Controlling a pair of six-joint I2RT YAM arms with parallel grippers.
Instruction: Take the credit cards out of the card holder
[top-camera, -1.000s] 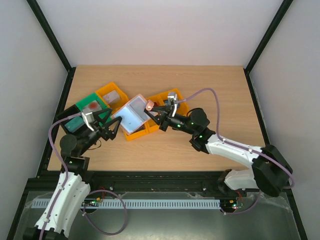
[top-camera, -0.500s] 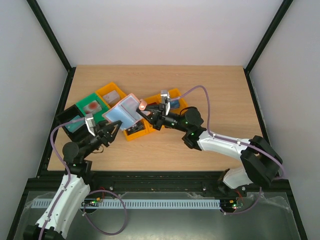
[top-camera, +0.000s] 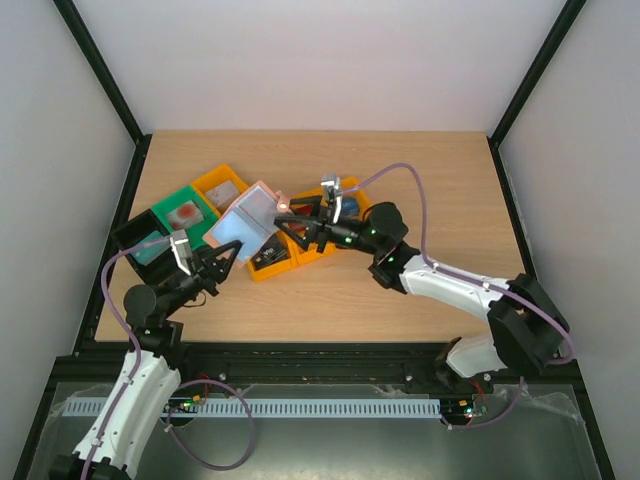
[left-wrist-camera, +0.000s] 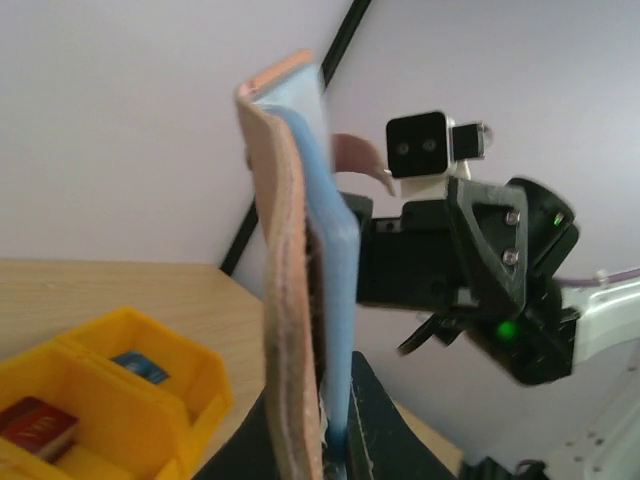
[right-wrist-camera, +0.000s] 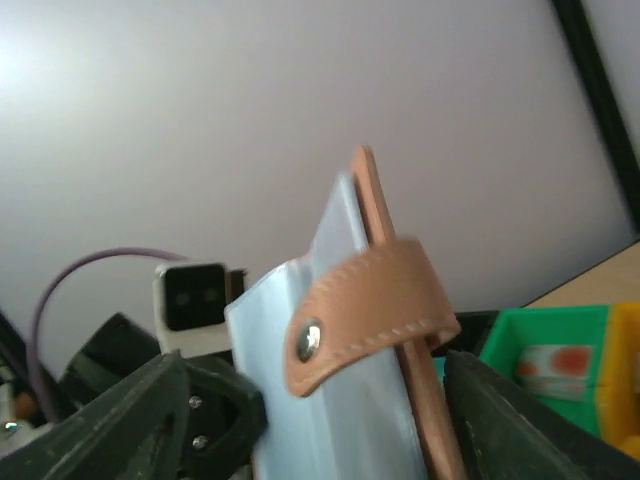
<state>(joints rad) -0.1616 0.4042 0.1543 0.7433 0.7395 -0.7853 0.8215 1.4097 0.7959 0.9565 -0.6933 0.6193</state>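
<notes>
- Card holder (top-camera: 247, 222): lifted off the table (top-camera: 420, 170) and hanging open just right of the green bin (top-camera: 185, 215). Its light blue lining faces up toward the top camera, with the tan outside underneath.
- My left gripper (top-camera: 232, 252): clenched on the card holder's near edge, at the near-right side of the green bin. In my left wrist view the tan leather and blue lining stand upright out of my fingers (left-wrist-camera: 385, 445).
- My right gripper (top-camera: 288, 220): farther right of the green bin, at the edge of the card holder turned away from that bin. The jaws are spread wide, one finger on each side of that edge. I cannot tell whether either pad touches the leather.
- Strap (right-wrist-camera: 370, 310): tan, with a metal snap, curling over the blue lining in my right wrist view.
- Orange bin (top-camera: 270, 262): on the table right of the green bin, under the raised card holder.
- Second orange bin (top-camera: 225, 185): just behind the green bin, touching it.
- Pockets in the lining: too blurred in every view to read their contents.
</notes>
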